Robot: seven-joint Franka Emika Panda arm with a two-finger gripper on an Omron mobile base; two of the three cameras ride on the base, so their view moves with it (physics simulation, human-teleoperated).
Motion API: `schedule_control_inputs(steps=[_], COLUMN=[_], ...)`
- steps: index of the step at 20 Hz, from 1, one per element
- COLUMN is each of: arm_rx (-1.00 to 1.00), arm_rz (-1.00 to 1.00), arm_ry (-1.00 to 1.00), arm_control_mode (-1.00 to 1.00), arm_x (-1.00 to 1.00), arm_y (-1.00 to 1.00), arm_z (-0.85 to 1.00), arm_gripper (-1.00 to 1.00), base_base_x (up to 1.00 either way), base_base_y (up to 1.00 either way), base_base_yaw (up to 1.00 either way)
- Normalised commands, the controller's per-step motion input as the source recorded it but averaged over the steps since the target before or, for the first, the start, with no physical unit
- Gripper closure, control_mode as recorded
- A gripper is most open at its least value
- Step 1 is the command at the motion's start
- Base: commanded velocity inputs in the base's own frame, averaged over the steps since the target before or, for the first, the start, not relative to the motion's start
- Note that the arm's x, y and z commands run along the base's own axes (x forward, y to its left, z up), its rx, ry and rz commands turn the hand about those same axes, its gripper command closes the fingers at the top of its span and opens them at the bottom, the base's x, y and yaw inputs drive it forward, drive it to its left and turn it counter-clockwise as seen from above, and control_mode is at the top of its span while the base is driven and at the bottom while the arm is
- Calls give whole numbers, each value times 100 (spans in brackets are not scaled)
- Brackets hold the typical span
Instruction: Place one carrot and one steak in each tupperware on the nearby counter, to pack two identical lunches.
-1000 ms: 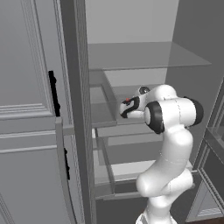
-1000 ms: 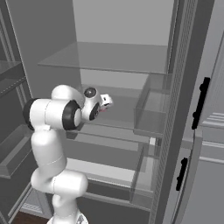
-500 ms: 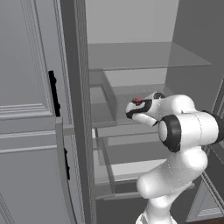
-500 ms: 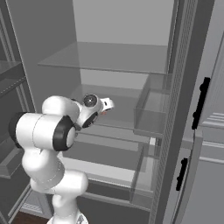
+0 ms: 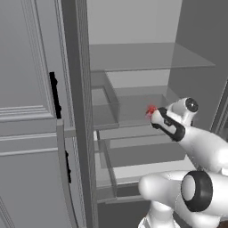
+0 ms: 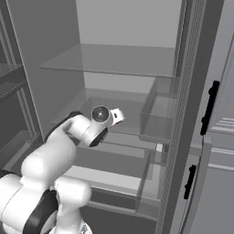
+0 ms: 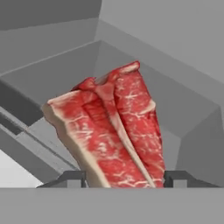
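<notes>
The open fridge point(image 5: 133, 89) with glass shelves point(image 6: 114, 61) is standing before the arm, its door point(image 5: 26, 111) swung aside. The left base view is showing a red speck at the tool point(image 5: 153, 113); the hand view is revealing it as the steak point(image 7: 113, 131), marbled, being clamped between both fingertips point(image 7: 72, 178) above a grey drawer point(image 7: 57, 78).

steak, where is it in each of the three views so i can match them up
Left base view: the steak is a small red patch right of centre, at the tip of the hand.
Right base view: I can't make it out; the wrist faces the camera.
Hand view: the steak fills the centre, between the fingertips.
Shared landmark: the glass shelf above.
</notes>
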Motion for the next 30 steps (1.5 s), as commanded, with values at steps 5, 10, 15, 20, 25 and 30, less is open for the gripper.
schedule_control_inputs(steps=[5, 10, 15, 20, 25, 30], arm_rx=[-2, 0, 5, 3, 7, 11], arm_rz=[19, 15, 0, 1, 3, -1], arm_ry=[37, 19, 0, 0, 0, 0], arm_control_mode=[-100, -100, -100, -100, -100, -100], arm_x=[-93, -100, -100, -100, -100, -83], arm_y=[0, 0, 6, 21, 20, 9], arm_z=[100, 100, 84, 57, 38, 33], arm_gripper=[100, 100, 100, 100, 100, 100], base_base_x=[0, 0, 0, 0, 0, 0], base_base_y=[0, 0, 0, 0, 0, 0], base_base_yaw=[0, 0, 0, 0, 0, 0])
